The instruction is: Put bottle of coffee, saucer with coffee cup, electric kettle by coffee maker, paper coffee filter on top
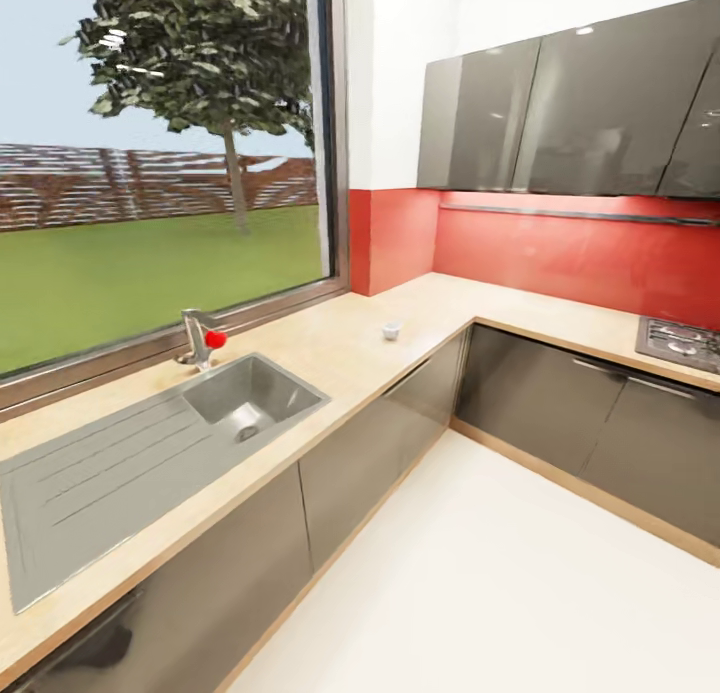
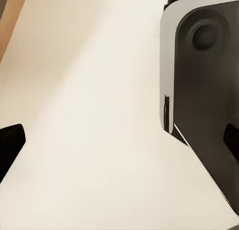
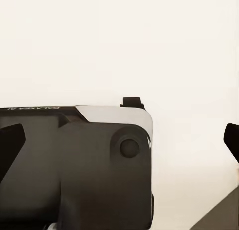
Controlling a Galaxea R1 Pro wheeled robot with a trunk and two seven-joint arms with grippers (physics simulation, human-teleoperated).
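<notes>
Under window, brushed-steel rectangular sink [image 1: 150, 453]

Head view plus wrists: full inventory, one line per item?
countertop: 1, light wood, L-shaped, under the window and along the red wall
sink: 1, steel, set in the countertop, drainboard beside it
faucet: 1, steel with red knob, behind the sink
small object: 1, whitish, on the countertop near the corner; too small to identify
stove: 1, dark, at the countertop's far end
upper cabinets: grey, above the red wall
left end effector: open, over pale floor
right end effector: open
</notes>
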